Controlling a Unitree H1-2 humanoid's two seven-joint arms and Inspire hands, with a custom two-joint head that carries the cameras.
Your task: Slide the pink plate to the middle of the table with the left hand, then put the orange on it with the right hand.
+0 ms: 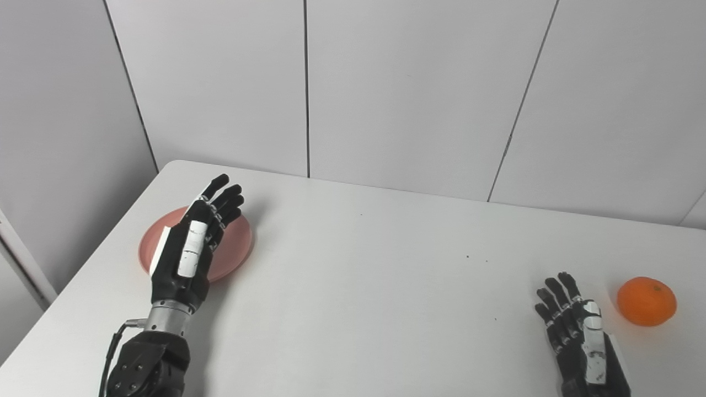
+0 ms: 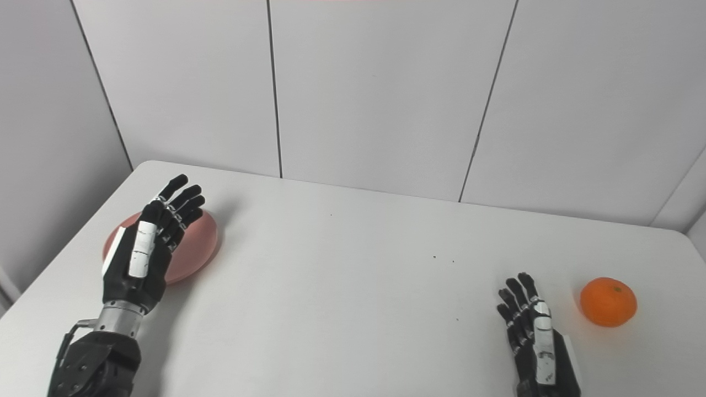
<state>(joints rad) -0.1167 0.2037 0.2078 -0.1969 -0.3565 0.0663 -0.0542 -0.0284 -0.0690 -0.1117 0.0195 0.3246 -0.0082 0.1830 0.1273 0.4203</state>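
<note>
The left hand (image 1: 190,248) hangs over the pink plate (image 1: 237,242) at the table's (image 1: 375,286) left side, fingers spread, holding nothing. The right hand (image 1: 579,331) is likewise spread and empty, just beside the orange (image 1: 646,301) near the right edge.

Bright, even, diffuse light; soft faint shadows fall beside the hands on the table (image 1: 358,286); focus is sharp, without glare.
</note>
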